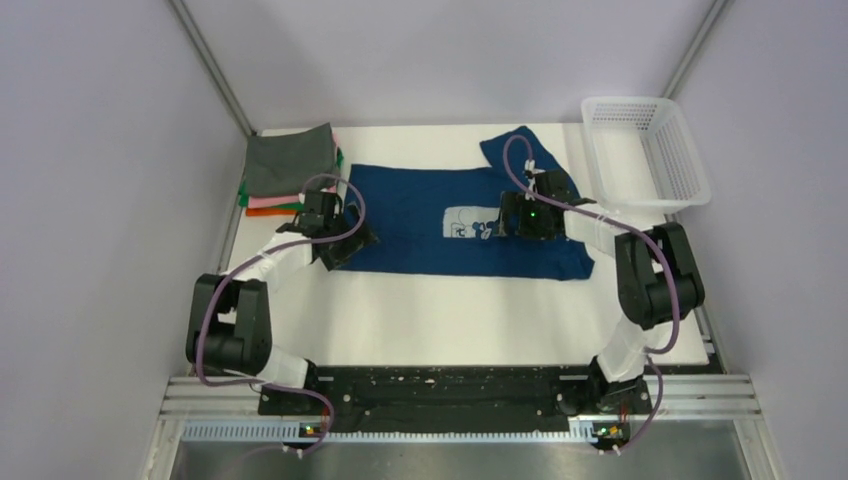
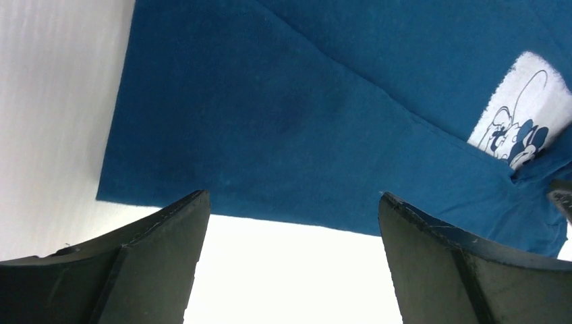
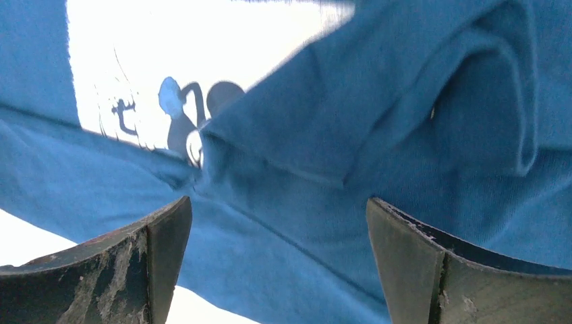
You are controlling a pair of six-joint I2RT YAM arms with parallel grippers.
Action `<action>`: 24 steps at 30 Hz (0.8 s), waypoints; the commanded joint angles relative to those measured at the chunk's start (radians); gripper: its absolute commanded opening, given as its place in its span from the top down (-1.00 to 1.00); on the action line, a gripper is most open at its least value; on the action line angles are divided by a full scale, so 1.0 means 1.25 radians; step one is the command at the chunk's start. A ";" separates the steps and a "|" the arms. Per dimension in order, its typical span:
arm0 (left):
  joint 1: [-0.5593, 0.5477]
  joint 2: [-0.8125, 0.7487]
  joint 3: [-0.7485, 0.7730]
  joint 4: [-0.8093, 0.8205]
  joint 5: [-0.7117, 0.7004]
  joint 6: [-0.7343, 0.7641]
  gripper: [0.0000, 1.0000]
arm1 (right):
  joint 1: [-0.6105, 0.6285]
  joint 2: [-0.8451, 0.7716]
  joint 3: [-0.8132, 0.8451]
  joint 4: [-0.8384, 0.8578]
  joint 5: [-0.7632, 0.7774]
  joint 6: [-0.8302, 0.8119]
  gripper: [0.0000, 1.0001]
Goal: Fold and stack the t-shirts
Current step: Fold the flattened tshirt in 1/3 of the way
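Note:
A large navy blue t-shirt (image 1: 420, 215) lies spread across the middle of the white table, with a white chest print (image 1: 465, 222) and one sleeve (image 1: 515, 150) pointing to the back. My left gripper (image 1: 345, 243) is at the shirt's left end, open and holding nothing. In the left wrist view the shirt's edge (image 2: 270, 135) lies just beyond my left gripper (image 2: 291, 197). My right gripper (image 1: 508, 222) hovers open over the shirt beside the print. Bunched folds of blue cloth (image 3: 351, 135) lie under my right gripper (image 3: 278, 200). Folded t-shirts (image 1: 290, 165) are stacked at the back left, grey on top.
A white plastic mesh basket (image 1: 690, 165) stands at the back right corner. Grey walls and metal frame posts close in the table on three sides. Bare white table (image 1: 450, 320) lies between the shirt and the arm bases.

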 commanded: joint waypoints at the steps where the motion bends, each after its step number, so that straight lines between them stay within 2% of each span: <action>1: 0.001 0.040 -0.005 0.055 0.013 0.020 -0.98 | 0.004 0.054 0.055 0.066 0.015 0.006 -0.97; 9: 0.002 0.077 0.000 0.048 -0.016 0.027 -0.97 | 0.004 0.144 0.150 0.121 0.050 0.014 -0.97; 19: 0.002 0.087 0.030 0.005 -0.049 0.034 -0.97 | 0.012 0.279 0.393 0.262 -0.010 0.041 -0.97; 24: 0.002 0.082 0.051 -0.016 -0.054 0.038 -0.97 | 0.013 0.361 0.530 0.214 -0.020 0.049 -0.97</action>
